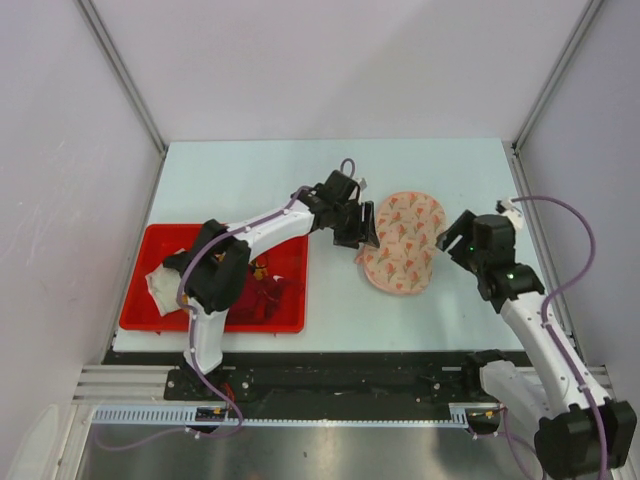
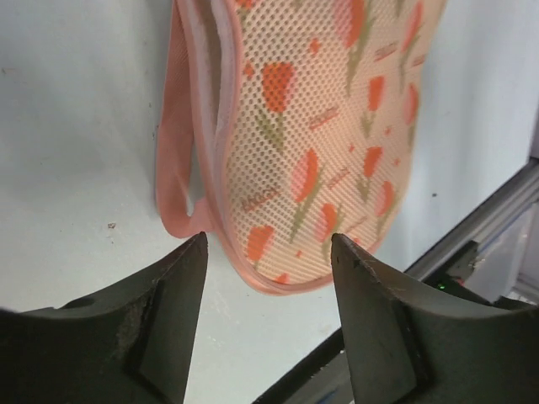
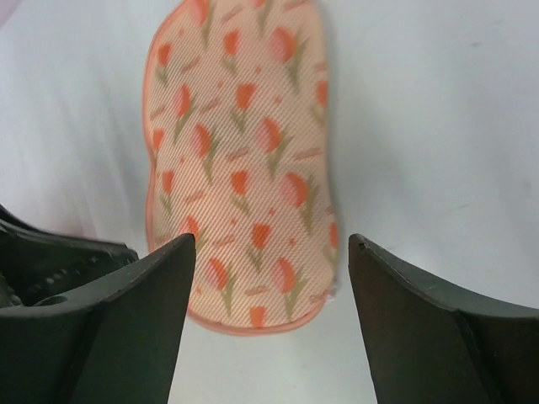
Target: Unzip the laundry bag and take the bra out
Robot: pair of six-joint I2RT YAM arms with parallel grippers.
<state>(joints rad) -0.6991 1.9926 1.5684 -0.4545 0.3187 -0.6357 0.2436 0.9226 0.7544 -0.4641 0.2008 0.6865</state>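
Slippage is the risk: bag (image 1: pixel 404 243) lies flat mid-table (image 1: pixel 250 170), bra not made out, and with left gripper (image 1: pixel 363 234) gaping empty at its pink rim (image 2: pixel 173 168) and right gripper (image 1: pixel 450 243) wide beside it, a pinch may skid it; tiny printed lettering (image 2: pixel 324 120) is unreadable.

Laundry bag (image 3: pixel 244 160) flat on pale table (image 3: pixel 438 126); long shape running 12 to 6 o'clock, slight waist on 9 o'clock edge; pink-beige mesh fabric, orange tulip print with green stems, pink binding round rim; zip not discernible. Right gripper (image 3: pixel 271 241) at 6 o'clock; two dark fingers (image 3: pixel 135 328) at 7 and 5 o'clock, spread wide, nothing between them; bag's near end showing in gap. Black ribbed part (image 3: pixel 50 261) at 8 o'clock behind the 7 o'clock finger; identity unclear.
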